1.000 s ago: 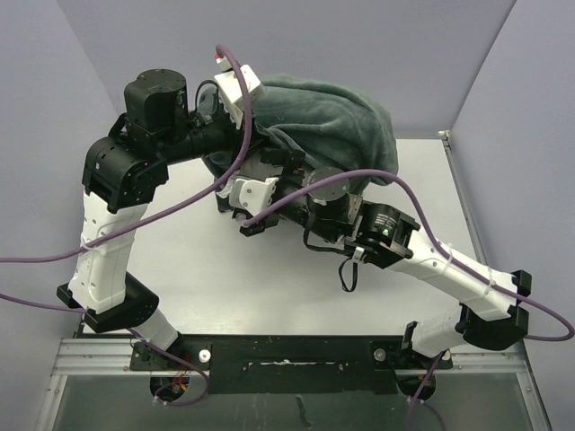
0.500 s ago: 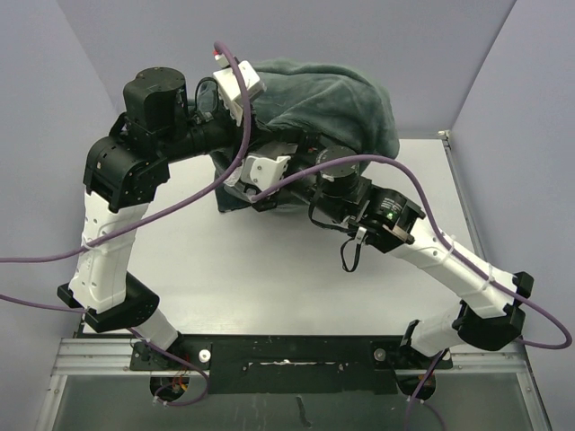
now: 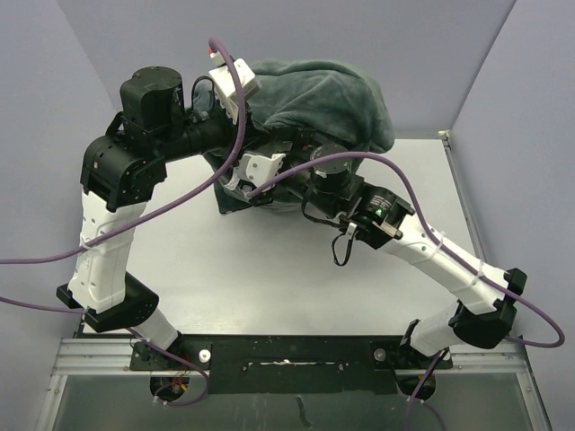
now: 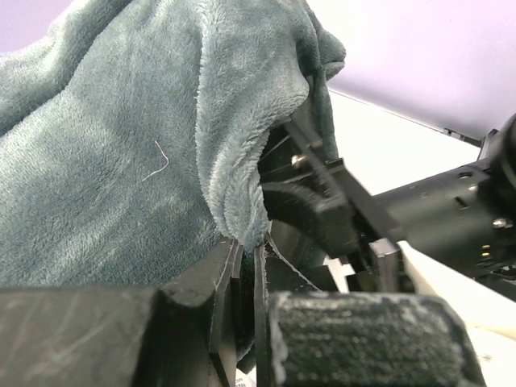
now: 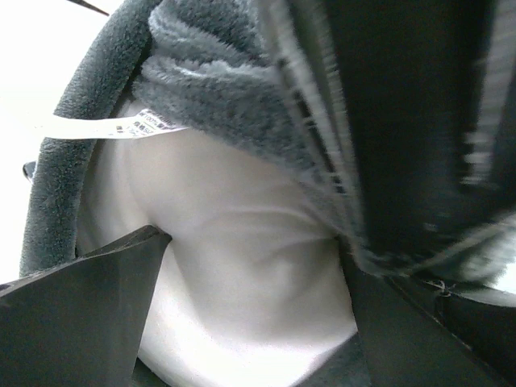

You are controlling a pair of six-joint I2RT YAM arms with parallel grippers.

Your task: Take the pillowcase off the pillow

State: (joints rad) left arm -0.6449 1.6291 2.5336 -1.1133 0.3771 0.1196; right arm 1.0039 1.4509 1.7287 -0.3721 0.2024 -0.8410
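Both my arms share one look: white shell links between chunky black joint housings. The left arm (image 3: 106, 242) and the right arm (image 3: 437, 265) each rise from a black clamp block bolted to the black base rail (image 3: 296, 352), which carries two pale round bolt heads (image 3: 205, 356). A purple cable (image 3: 180, 199) trails off each arm, away from the rail. Farthest from the rail, the left wrist housing (image 3: 235, 83) is white with a small red mark. One black joint on the right arm shows a green light (image 3: 378, 205), with a thin black wire loop (image 3: 341, 259) just rail-side of it. Up close, the left end effector (image 4: 246, 254) is black and scuffed, with a rough grainy block (image 4: 371, 343) beside it.
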